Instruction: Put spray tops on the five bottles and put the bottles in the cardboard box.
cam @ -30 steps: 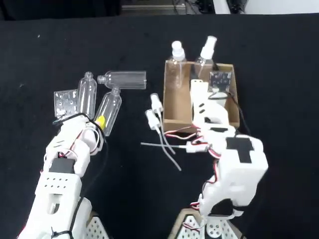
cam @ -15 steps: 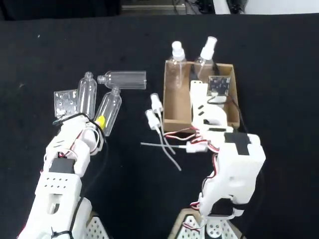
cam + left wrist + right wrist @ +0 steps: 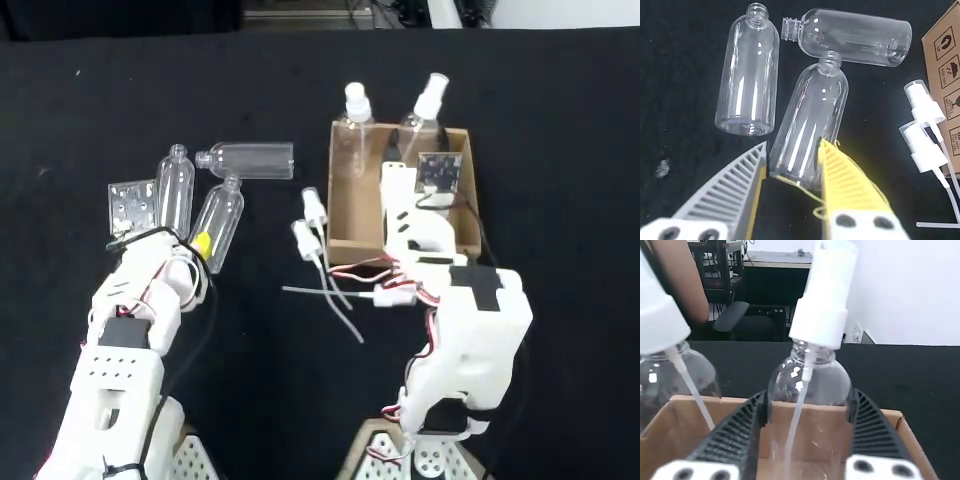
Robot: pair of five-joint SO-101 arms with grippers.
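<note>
Left claw [image 3: 792, 150]: spread, one finger on each side of the base of the nearest open bottle [image 3: 810, 110], which lies on the counter [image 3: 680, 60]. Off the grey finger lies a second open bottle [image 3: 747, 75]. Past both necks lies a crosswise bottle [image 3: 855, 35]. Off the yellow finger lie two loose spray tops [image 3: 926, 104].

Right claw [image 3: 807, 400]: spread inside the cardboard box [image 3: 880, 420], flanking a capped bottle [image 3: 810, 380] at the far wall. Another capped bottle [image 3: 670, 375] stands beside it.

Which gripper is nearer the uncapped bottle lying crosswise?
Left. The left gripper straddles the base of a neighbouring bottle just short of the crosswise bottle; the right gripper is over the cardboard box, flanking a capped bottle.
</note>
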